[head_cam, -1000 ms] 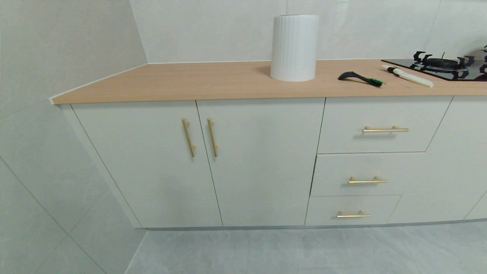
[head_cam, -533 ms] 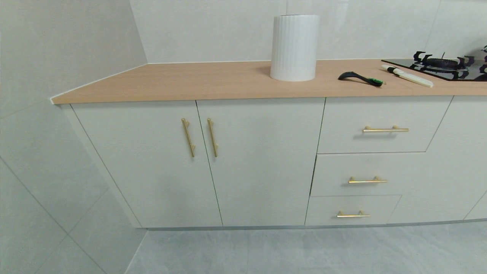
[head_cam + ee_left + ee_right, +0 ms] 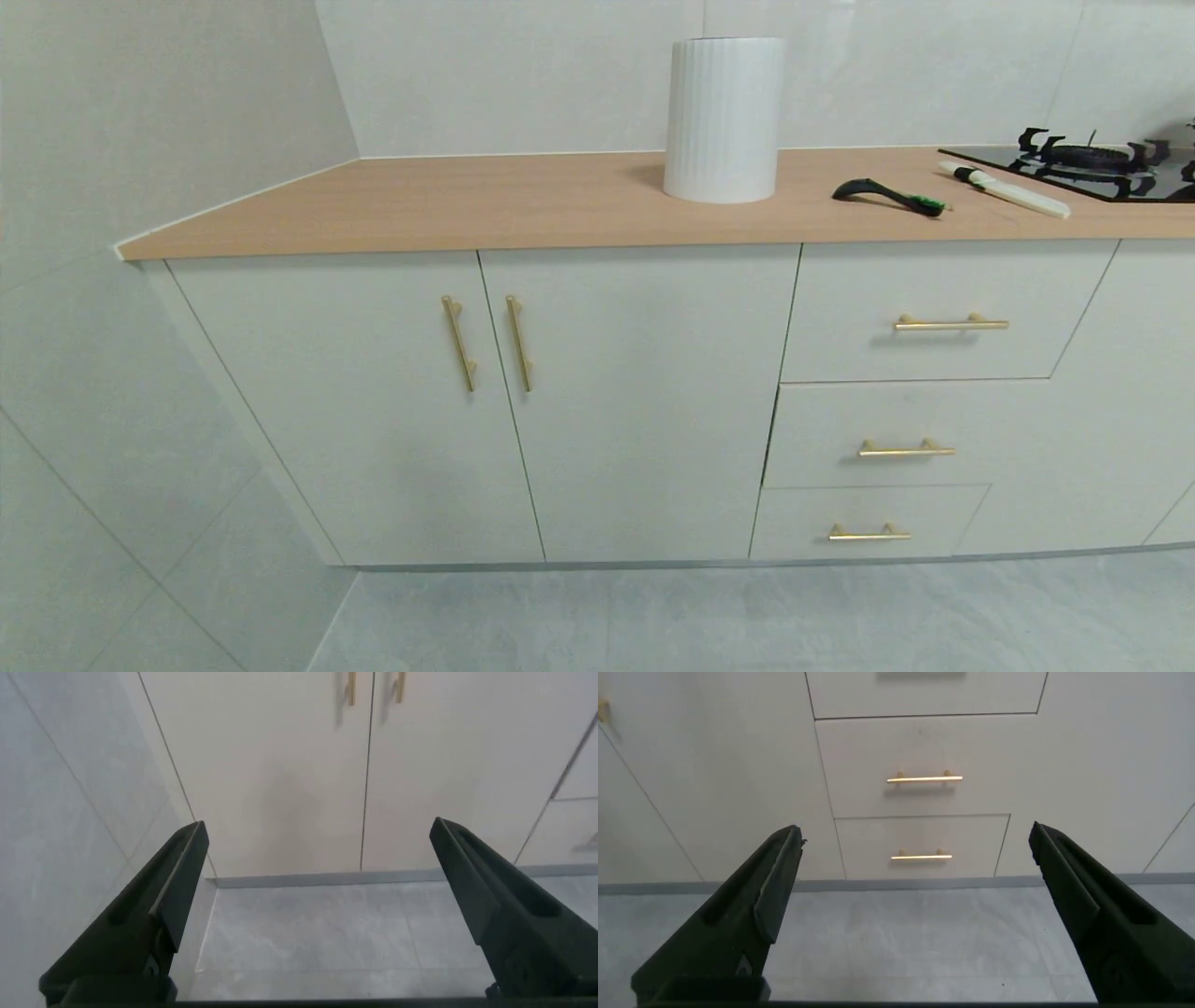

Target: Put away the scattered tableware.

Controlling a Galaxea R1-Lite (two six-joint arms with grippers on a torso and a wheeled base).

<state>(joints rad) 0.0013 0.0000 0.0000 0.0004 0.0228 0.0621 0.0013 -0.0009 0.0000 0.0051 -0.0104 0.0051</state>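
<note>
Barely begun, to judge by the worktop (image 3: 467, 201) across the upper frame, with nothing yet in the tall white ribbed pot (image 3: 723, 117) at upper centre. Spread wide and holding nothing, left claw (image 3: 318, 829) and right claw (image 3: 913, 831), low before the cupboard fronts; lying loose at upper right, a white knife (image 3: 1006, 188) and a smaller black-handled tool (image 3: 885, 195). No brand, label or writing legible anywhere.

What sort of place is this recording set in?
Most likely a home-style kitchen: a wood-look countertop runs over pale cabinets with brass handles, a gas hob sits at its right end, and a white knife lies next to the hob.
</note>
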